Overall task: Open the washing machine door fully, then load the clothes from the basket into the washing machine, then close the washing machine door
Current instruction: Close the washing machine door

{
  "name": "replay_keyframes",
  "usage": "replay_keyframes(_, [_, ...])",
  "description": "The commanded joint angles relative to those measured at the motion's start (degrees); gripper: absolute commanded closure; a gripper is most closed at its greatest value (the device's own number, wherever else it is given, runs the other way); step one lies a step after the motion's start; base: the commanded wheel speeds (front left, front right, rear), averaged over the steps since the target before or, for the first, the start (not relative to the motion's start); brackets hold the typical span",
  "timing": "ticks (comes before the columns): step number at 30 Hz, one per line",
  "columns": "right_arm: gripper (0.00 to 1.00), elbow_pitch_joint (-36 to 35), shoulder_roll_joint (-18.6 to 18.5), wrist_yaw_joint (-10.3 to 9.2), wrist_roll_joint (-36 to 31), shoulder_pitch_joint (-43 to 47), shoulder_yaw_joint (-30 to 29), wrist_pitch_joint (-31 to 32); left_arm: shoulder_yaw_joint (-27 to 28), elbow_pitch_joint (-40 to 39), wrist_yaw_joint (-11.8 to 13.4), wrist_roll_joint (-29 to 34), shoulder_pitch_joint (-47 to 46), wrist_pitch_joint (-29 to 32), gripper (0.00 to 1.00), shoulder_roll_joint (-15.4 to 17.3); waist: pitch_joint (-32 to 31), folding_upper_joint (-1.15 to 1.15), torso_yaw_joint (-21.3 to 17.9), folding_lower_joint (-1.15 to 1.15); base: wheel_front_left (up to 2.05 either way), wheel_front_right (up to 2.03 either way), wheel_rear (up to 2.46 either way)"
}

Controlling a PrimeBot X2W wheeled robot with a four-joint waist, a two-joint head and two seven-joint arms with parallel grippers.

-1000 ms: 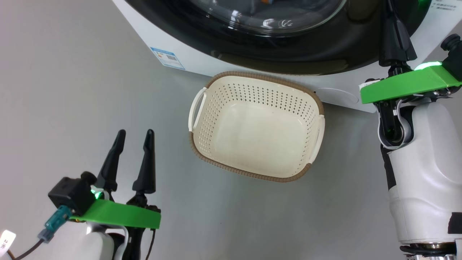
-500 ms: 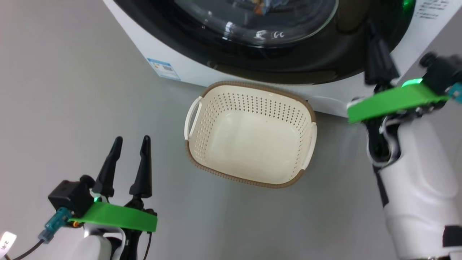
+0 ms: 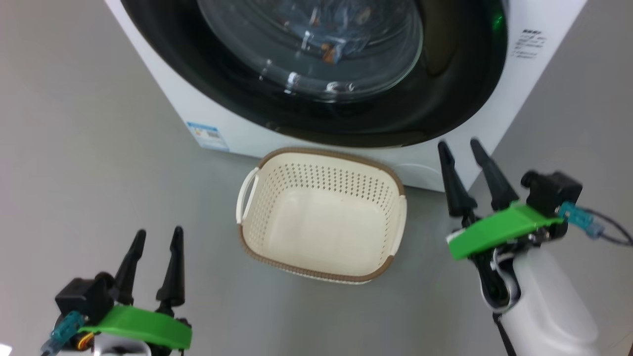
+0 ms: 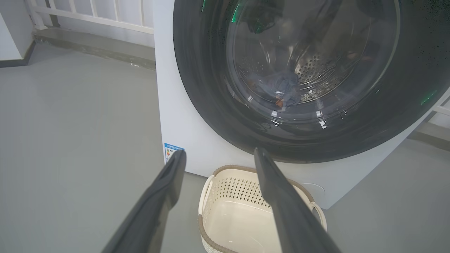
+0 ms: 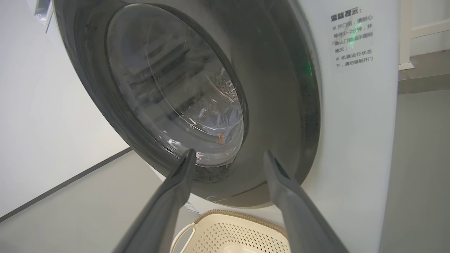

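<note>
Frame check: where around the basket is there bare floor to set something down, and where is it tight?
Bare floor lies left of the basket, up to the left gripper, and along its near side. The basket itself is empty. Tight: its far rim sits close to the washer front, and the open right gripper stands to its right.

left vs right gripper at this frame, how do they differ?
Position: the left gripper sits low, left of the basket; the right gripper sits higher, right of it.
Nearness: the right gripper's tips lie by the washing machine corner; the left gripper's are well short of it.
Shared: both open, holding nothing.
</note>
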Motion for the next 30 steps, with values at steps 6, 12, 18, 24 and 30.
replay_keyframes(6, [0.00, -1.2, 1.0, -0.09, 0.2, 5.4, 1.7, -0.3, 2.4, 0.1, -0.1, 0.5, 1.6, -0.4, 0.00, 3.1, -4.7, 0.00, -4.3, 0.00, 0.00, 0.00, 0.00])
replay_keyframes(12, [0.00, -1.9, 0.9, -0.09, -0.4, 9.9, 0.7, -0.3, 2.5, 0.2, -0.1, 1.0, 3.2, -0.4, 0.00, 4.1, -6.8, 0.00, -7.4, 0.00, 0.00, 0.00, 0.00])
replay_keyframes(18, [0.00, -2.5, 0.0, -0.09, -0.5, 12.9, 0.0, -0.3, 2.8, 0.6, -0.1, 1.9, 3.9, -0.4, 0.00, 4.5, -7.8, 0.00, -10.3, 0.00, 0.00, 0.00, 0.00])
replay_keyframes(24, [0.00, -3.3, -0.7, -0.09, -0.5, 14.8, -0.8, -0.3, 3.5, 0.9, -0.1, 2.6, 4.5, -0.4, 0.00, 4.6, -8.7, 0.00, -12.8, 0.00, 0.00, 0.00, 0.00])
replay_keyframes(30, [0.00, -4.1, -1.0, -0.09, -0.5, 16.1, -1.6, -0.3, 4.5, 1.2, -0.1, 3.5, 4.7, -0.4, 0.00, 4.6, -8.8, 0.00, -14.6, 0.00, 0.00, 0.00, 0.00])
